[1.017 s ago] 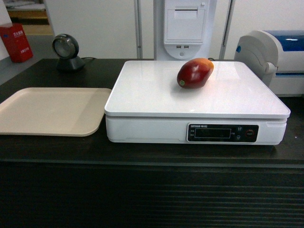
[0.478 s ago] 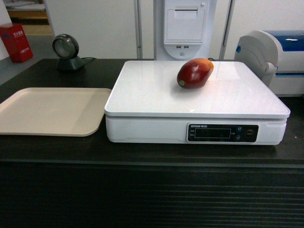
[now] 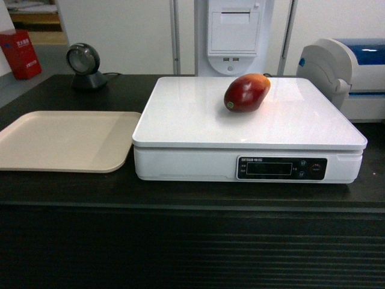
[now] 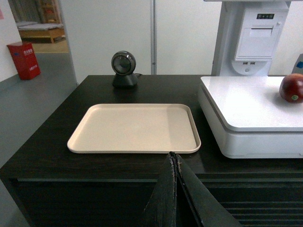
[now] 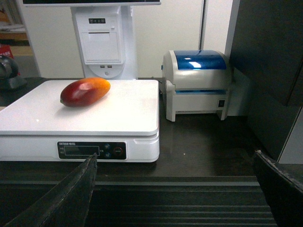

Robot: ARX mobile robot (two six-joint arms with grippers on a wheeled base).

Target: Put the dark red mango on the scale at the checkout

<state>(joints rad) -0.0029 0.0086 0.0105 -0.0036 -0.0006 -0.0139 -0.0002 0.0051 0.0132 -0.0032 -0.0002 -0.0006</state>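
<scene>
The dark red mango (image 3: 246,93) lies on its side on the white scale (image 3: 198,120), toward the platter's back middle, orange end pointing right. The same mango (image 5: 84,91) rests on the scale (image 5: 123,113) in the right wrist view, and shows at the right edge as the mango (image 4: 291,88) in the left wrist view. The scale stands on the black checkout (image 3: 180,198). My left gripper (image 4: 173,158) is shut with nothing in it, in front of the counter's edge. My right gripper (image 5: 175,158) is open and empty, held back before the ribbed front. Neither gripper appears in the head view.
A beige tray (image 3: 60,139) lies left of the scale. A round black scanner (image 3: 84,65) stands at the back left. A white-and-blue printer (image 3: 349,72) sits right of the scale, and a white kiosk (image 3: 233,36) rises behind it.
</scene>
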